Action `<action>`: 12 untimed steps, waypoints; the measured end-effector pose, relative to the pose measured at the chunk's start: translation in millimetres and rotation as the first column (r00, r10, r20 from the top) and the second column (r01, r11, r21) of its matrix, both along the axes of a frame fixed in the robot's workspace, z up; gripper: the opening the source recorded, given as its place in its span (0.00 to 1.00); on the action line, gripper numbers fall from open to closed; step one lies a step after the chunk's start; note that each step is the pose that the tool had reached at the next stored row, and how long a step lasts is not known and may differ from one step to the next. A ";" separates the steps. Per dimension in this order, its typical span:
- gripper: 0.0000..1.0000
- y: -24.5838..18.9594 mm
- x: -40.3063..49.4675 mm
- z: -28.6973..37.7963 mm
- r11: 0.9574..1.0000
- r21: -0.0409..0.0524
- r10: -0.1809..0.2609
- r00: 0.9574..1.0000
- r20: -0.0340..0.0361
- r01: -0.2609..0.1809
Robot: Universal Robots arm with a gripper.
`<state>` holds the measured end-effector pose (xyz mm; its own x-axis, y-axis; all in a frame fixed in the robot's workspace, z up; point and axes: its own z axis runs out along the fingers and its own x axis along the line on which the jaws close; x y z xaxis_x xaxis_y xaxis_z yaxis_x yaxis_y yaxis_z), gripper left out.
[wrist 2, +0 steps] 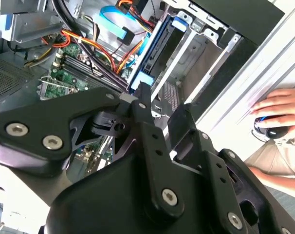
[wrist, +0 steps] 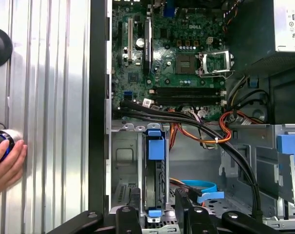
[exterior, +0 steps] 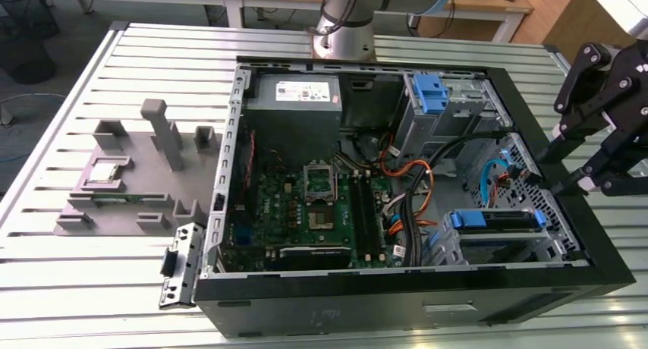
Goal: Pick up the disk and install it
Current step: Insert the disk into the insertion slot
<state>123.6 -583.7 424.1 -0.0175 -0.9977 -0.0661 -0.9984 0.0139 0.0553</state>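
The disk, black with a blue carrier bracket, sits on edge in the drive cage at the near corner of the open computer case, on the exterior view's right. It is also in both wrist views, slotted between the cage's metal walls. My black gripper hangs above the case's side wall, a little above and beyond the disk. In the first wrist view the gripper is open, its fingers standing to either side of the disk's end, clear of it. In the second wrist view the gripper holds nothing.
Inside the case lie the green motherboard, a grey power-supply box, orange and black cables and a bare blue bracket in the far bay. A grey fixture stands on the slatted table. A person's hand rests outside the case.
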 end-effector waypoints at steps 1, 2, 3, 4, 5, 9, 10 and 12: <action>0.42 0.0 0.0 -1.1 1.000 0.001 0.000 1.000 0.000 0.000; 0.42 0.0 -0.3 -2.5 1.000 0.003 0.000 1.000 0.001 0.000; 0.42 0.0 -0.7 -3.9 1.000 0.004 0.000 1.000 0.001 0.000; 0.42 0.0 -1.2 -5.5 1.000 0.005 0.000 1.000 0.002 0.000; 0.42 0.0 -1.8 -7.3 1.000 0.005 0.000 1.000 0.002 0.000; 0.42 0.0 -4.5 -14.6 1.000 0.006 0.001 1.000 0.005 -0.001; 0.42 0.0 -5.4 -15.9 1.000 0.006 0.001 1.000 0.007 -0.001; 0.42 0.0 -7.5 -18.8 1.000 0.007 0.001 1.000 0.010 -0.001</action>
